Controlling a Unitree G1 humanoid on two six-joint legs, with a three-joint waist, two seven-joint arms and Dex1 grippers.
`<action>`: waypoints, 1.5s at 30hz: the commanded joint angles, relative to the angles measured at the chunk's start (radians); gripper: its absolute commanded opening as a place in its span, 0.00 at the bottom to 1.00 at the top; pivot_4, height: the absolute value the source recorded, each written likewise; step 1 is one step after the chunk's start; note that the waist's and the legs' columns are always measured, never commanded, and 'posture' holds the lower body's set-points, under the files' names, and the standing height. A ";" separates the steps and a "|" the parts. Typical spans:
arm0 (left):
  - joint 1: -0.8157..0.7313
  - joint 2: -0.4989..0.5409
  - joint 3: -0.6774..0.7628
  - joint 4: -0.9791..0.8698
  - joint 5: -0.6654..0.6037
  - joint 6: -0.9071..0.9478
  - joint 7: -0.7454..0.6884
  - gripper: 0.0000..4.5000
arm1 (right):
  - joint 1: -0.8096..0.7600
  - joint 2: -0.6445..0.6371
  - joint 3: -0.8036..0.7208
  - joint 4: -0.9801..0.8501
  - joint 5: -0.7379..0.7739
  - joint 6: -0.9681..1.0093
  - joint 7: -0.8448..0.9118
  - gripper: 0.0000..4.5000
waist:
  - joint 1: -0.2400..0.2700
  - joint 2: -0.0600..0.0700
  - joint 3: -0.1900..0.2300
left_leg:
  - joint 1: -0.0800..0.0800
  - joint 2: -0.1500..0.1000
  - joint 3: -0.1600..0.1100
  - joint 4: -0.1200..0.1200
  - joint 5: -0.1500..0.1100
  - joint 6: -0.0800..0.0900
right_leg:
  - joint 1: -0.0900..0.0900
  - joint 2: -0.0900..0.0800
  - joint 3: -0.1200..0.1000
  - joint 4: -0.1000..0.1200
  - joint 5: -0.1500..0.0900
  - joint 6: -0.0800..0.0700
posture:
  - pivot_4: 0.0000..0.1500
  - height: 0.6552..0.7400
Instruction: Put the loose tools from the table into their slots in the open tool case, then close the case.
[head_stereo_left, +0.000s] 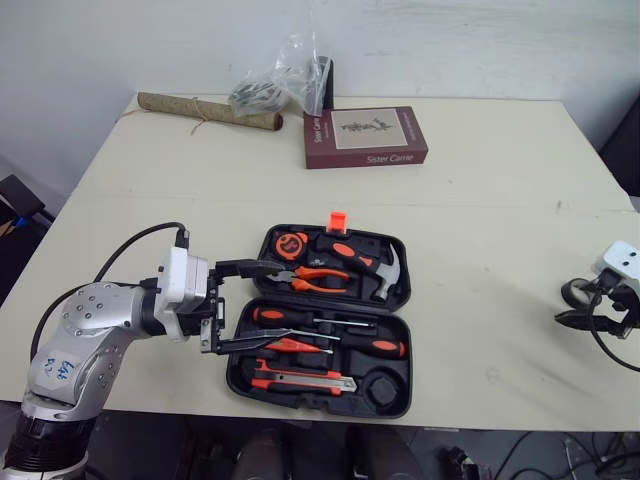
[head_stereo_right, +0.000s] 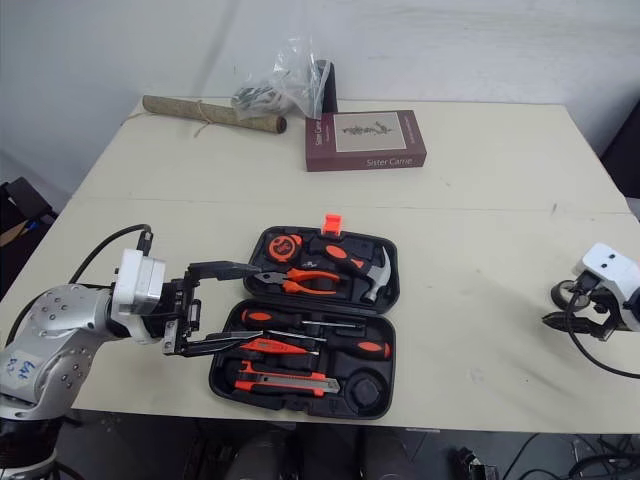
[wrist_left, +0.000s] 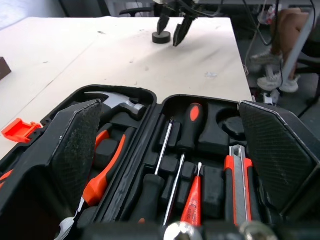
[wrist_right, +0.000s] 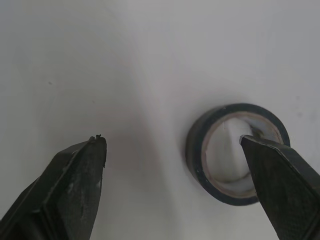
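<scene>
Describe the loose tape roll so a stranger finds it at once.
On the cream-coloured table, look far right of the open black plastic tool case, near the table's edge. A small dark ring of tape with a pale core lies flat at the open right end effector. The other tools sit in the case.

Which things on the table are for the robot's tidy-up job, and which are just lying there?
For the job: tool case, black tape roll, right gripper open at it, left gripper open at the case.

Just lying about: red book, brown roll, plastic bag.
</scene>
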 joint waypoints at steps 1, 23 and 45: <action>-0.014 0.005 -0.001 -0.060 -0.018 0.000 -0.002 0.98 | -0.065 0.007 0.021 0.084 -0.031 0.024 0.053 1.00 | 0.000 0.000 0.000 | 0.000 0.000 0.000 0.000 0.000 0.000 | 0.000 0.000 0.000 0.000 0.000 0.000 | 1.00 1.00; -0.006 0.002 0.024 -0.081 -0.035 0.022 0.000 1.00 | -0.087 0.103 0.047 -0.839 0.415 0.228 0.361 0.02 | 0.001 0.003 0.002 | -0.001 0.006 -0.002 0.001 -0.002 -0.004 | -0.001 0.006 0.000 0.002 0.000 0.000 | 1.00 1.00; 0.117 0.047 0.026 -0.124 -0.005 0.010 -0.026 1.00 | -0.093 0.172 0.528 -1.235 0.326 0.399 0.353 0.02 | 0.001 -0.001 0.003 | -0.003 0.003 -0.003 0.005 -0.005 0.001 | -0.001 0.000 -0.002 0.000 0.000 -0.001 | 1.00 1.00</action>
